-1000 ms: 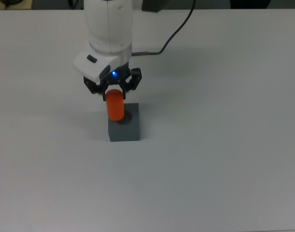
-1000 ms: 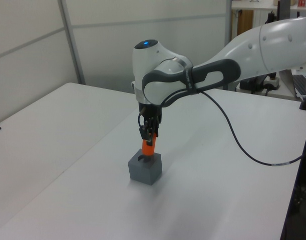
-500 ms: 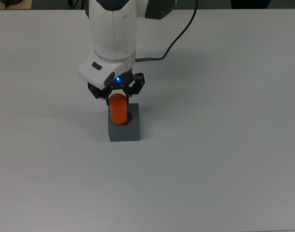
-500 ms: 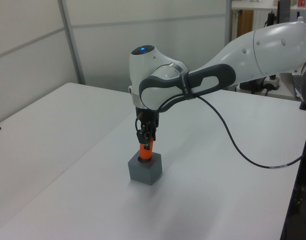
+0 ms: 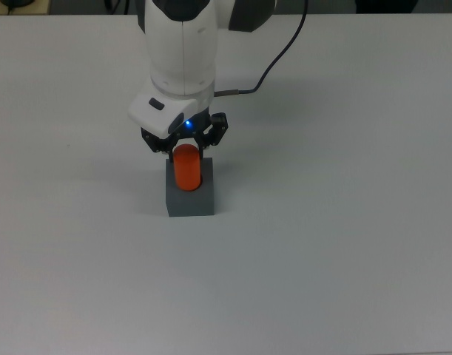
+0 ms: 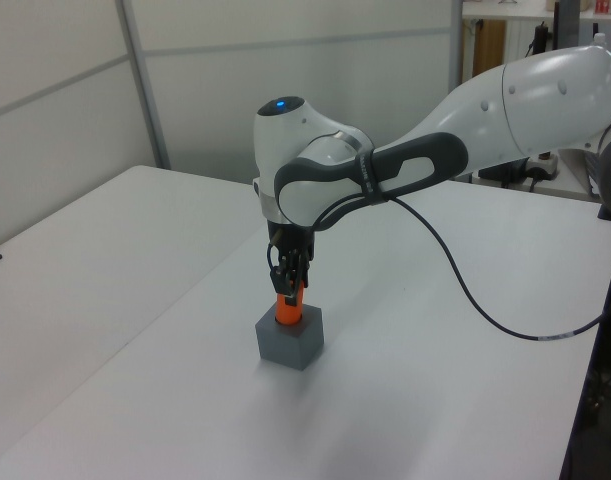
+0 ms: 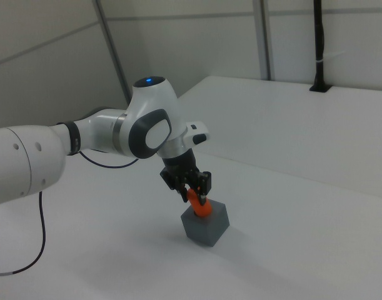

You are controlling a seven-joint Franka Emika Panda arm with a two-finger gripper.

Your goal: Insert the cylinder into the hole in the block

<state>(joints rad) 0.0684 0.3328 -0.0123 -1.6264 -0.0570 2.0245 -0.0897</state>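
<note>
Fingers [image 5: 186, 145] gripping cylinder [image 5: 186, 167], partly inside block [image 5: 190, 200]

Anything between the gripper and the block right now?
Only the cylinder: the gripper holds its upper end, and its lower end sits at the hole in the block. The left view shows this best.

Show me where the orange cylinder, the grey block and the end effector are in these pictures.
cylinder [image 5: 187, 168], top view, on its orange side below the fingers.
block [image 5: 190, 202], top view, on its front top face below the cylinder.
end effector [image 5: 185, 146], top view, midway between its fingertips, at the cylinder's upper end.
</note>
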